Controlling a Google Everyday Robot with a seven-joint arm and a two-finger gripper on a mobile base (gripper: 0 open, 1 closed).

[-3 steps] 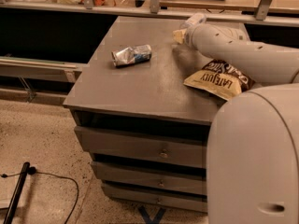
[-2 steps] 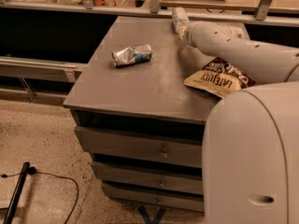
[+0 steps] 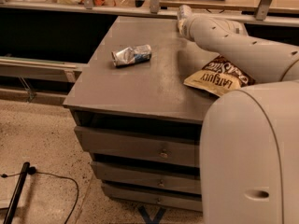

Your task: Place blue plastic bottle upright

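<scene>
The blue plastic bottle (image 3: 183,13) is a small pale bottle at the far edge of the grey table (image 3: 140,83), right of centre. It stands about upright, and its lower part is hidden by my arm's end. My gripper (image 3: 186,25) is at the bottle, at the end of the white arm that reaches in from the right. The wrist covers most of the gripper.
A crushed silver-blue can (image 3: 131,55) lies on its side at the table's left middle. A chip bag (image 3: 219,76) lies at the right, partly under my arm. Rails and a glass pane run behind the table. Drawers sit below its front edge.
The arm's end has moved toward the table's far edge. The bottle has gone with it, rising from a tilted pose to about upright.
</scene>
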